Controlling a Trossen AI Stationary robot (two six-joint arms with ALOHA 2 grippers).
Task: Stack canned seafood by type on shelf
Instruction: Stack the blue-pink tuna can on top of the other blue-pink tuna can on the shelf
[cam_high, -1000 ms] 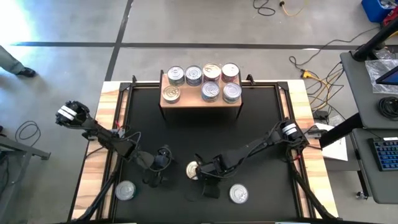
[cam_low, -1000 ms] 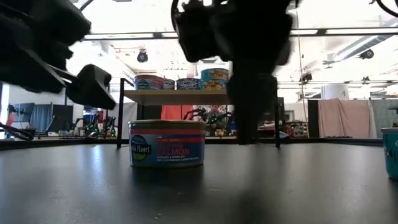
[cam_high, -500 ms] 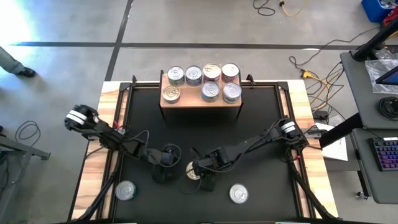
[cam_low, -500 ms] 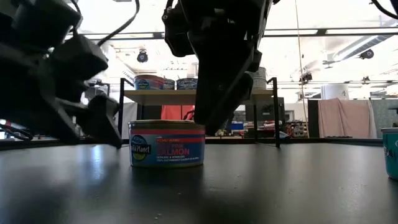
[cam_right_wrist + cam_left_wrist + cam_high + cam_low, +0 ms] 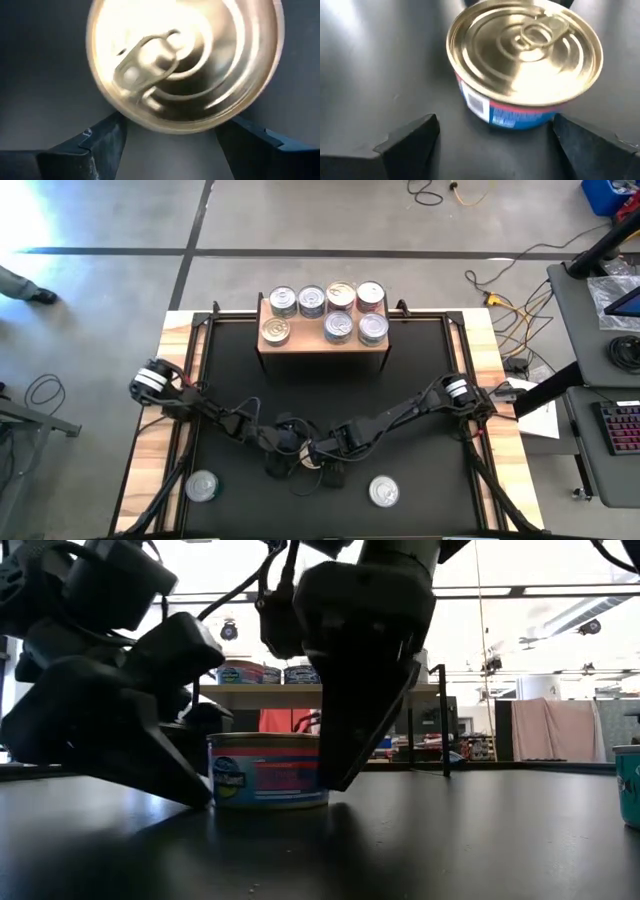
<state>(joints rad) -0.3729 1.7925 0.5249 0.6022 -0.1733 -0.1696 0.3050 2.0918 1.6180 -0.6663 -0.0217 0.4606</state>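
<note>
Both hands newly flanking upright can [image 5: 268,771]

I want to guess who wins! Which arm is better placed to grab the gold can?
Probably the right. The right gripper sits just to the right of the gold can, open jaws on both sides. The left gripper is open around it too, but less centred.

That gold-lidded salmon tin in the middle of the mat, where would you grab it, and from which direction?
By its short round side wall, coming from above. The tin stands upright and flat, lid up, so a finger either side of the wall fits; the smooth lid offers no hold. Both the left gripper and the right gripper sit open around it.
</note>
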